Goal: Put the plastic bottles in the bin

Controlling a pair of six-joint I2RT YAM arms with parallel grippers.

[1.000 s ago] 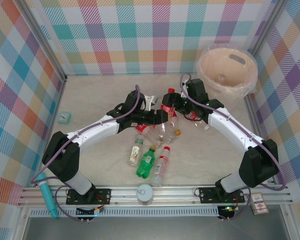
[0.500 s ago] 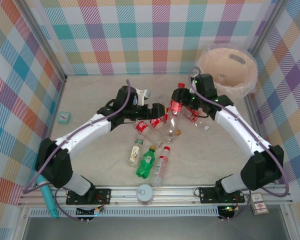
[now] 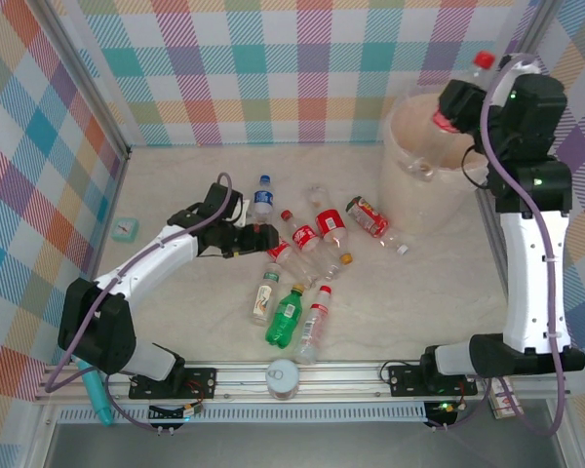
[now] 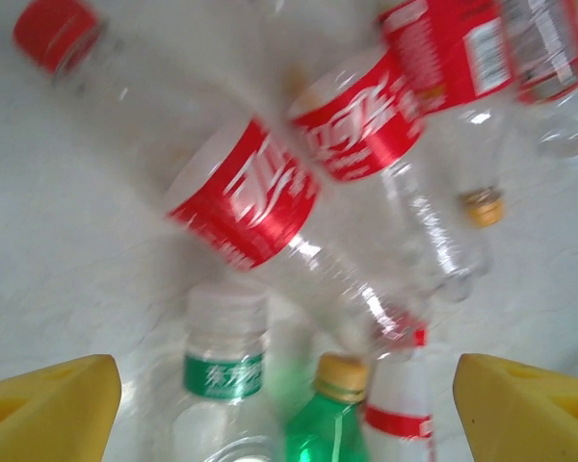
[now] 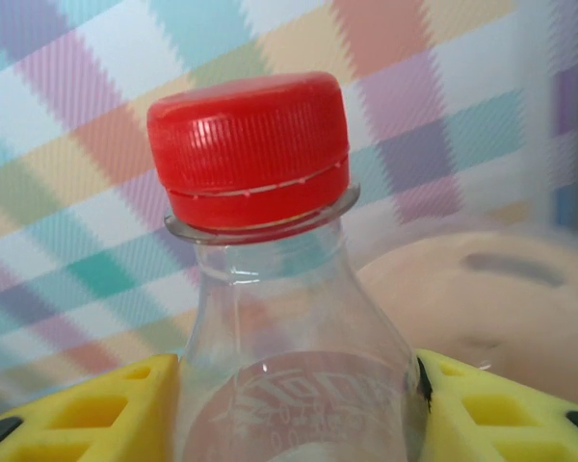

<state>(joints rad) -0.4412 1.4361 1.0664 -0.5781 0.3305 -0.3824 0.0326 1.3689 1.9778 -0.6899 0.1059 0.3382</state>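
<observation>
Okay, right hand (image 3: 460, 102) was up high at the far right, clenched on a red-capped bottle (image 3: 481, 61), cap pointing up and away. In the right wrist view we saw the yellow fingers (image 5: 87, 414) pressed on both sides of that bottle (image 5: 270, 289) just under its neck, with the bin (image 5: 501, 289) behind and below it. From the top view the held bottle hung over the bin (image 3: 402, 185), which stood in the far right corner of the bench (image 3: 175, 175).

Left hand (image 3: 263, 234) was low over the bench, left of the pile, released: the two yellow fingers (image 4: 43, 404) sat wide apart at the picture's bottom corners and gripped nothing.

The rest of the bottles lay loose mid-bench. A blue-capped bottle (image 3: 263, 195) was just beyond the left hand. Three red-labelled bottles (image 3: 329, 222) lay side by side to its right, the rightmost nearest the bin but apart from it. An orange-capped bottle (image 3: 343, 258) lay among them. Nearer the arms were a bottle with a green-and-white label (image 3: 265, 291), a green bottle (image 3: 286, 317) and a slim red-capped one (image 3: 315, 320), close together. The left wrist view showed a red-labelled bottle (image 4: 246, 202) lying slantwise, the green bottle (image 4: 328, 423) right below it, blurred.

A round can top (image 3: 283, 375) sat at the near rail.
</observation>
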